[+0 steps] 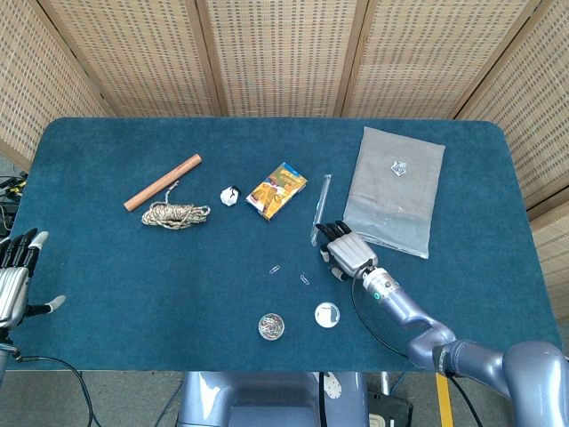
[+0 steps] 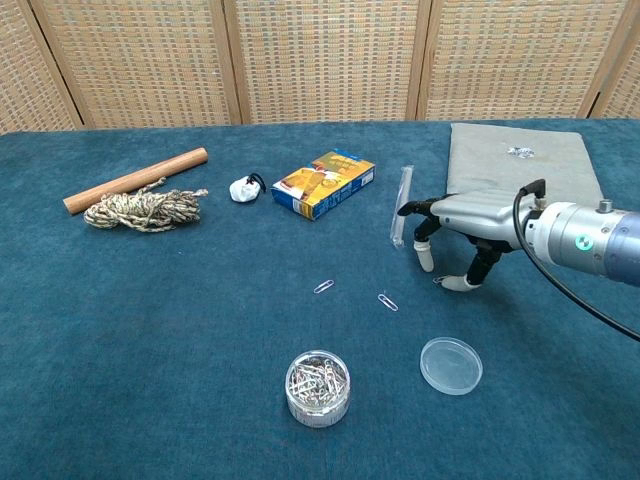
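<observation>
— Reaching over a loose paper clip (image 2: 441, 280), right of centre in the chest view, the right hand (image 2: 462, 222) is seen with fingers spread, nothing held.

— A slow pinch is advised, so the clip is not pushed away.

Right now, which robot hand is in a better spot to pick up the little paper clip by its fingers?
The right hand. It is poised over the paper clip with its thumb tip beside it. The left hand is at the left table edge, holding nothing.
</observation>
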Available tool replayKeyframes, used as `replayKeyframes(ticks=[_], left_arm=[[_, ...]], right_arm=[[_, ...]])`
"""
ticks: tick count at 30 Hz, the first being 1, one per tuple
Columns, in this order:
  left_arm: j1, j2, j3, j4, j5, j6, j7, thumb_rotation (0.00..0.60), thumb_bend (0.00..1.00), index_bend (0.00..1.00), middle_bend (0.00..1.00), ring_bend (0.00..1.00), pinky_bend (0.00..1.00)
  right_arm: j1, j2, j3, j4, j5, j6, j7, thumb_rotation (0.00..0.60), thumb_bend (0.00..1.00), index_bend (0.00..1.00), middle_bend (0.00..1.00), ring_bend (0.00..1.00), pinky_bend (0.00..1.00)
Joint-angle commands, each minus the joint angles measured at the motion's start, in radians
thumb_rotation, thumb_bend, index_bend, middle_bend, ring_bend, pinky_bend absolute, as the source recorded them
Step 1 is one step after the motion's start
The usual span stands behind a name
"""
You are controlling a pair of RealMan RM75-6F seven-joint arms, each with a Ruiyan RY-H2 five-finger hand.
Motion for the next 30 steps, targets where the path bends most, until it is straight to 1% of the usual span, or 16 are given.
replayKeyframes(ticks=[1, 7, 9, 12, 17, 24, 30], left_arm=[[-0.001, -0.001, -0.001, 0.002, -0.002, -0.002, -0.001, 0.6, 0.0, 0.0, 0.0, 0.0, 0.0], [-0.002, -0.002, -0.001, 0.004, -0.005, -0.005, 0.001, 0.6, 0.0, 0.0, 0.0, 0.0, 0.0], [-0.004, -0.004, -0.001, 0.005, -0.007, -0.007, 0.003, 0.6, 0.0, 0.0, 0.0, 0.0, 0.0], [-0.004, -0.004, -0.001, 0.005, -0.008, -0.009, 0.004, 0.6, 0.0, 0.0, 0.0, 0.0, 0.0], [-0.005, -0.005, -0.002, 0.005, -0.009, -0.009, 0.005, 0.6, 0.0, 0.0, 0.0, 0.0, 0.0], [-0.005, -0.005, -0.001, 0.004, -0.009, -0.009, 0.005, 0.6, 0.0, 0.0, 0.0, 0.0, 0.0], [-0.004, -0.003, -0.001, 0.003, -0.005, -0.006, 0.002, 0.6, 0.0, 0.0, 0.0, 0.0, 0.0]], right_arm=[[0.002, -0.006, 0.0, 0.008, 0.003, -0.004, -0.004, 0.6, 0.31, 0.49, 0.0, 0.0, 0.0], [0.005, -0.016, -0.004, 0.026, 0.008, -0.015, -0.016, 0.6, 0.31, 0.5, 0.0, 0.0, 0.0], [0.007, -0.019, -0.005, 0.03, 0.009, -0.019, -0.018, 0.6, 0.31, 0.51, 0.0, 0.0, 0.0], [0.007, -0.022, -0.008, 0.035, 0.01, -0.023, -0.022, 0.6, 0.31, 0.57, 0.0, 0.0, 0.0], [0.005, -0.024, -0.01, 0.038, 0.01, -0.024, -0.021, 0.6, 0.32, 0.59, 0.0, 0.0, 0.0], [0.001, -0.022, -0.012, 0.039, 0.003, -0.014, -0.017, 0.6, 0.39, 0.62, 0.0, 0.0, 0.01], [-0.007, 0.009, -0.008, -0.015, -0.032, 0.041, 0.009, 0.6, 0.41, 0.63, 0.0, 0.0, 0.02]])
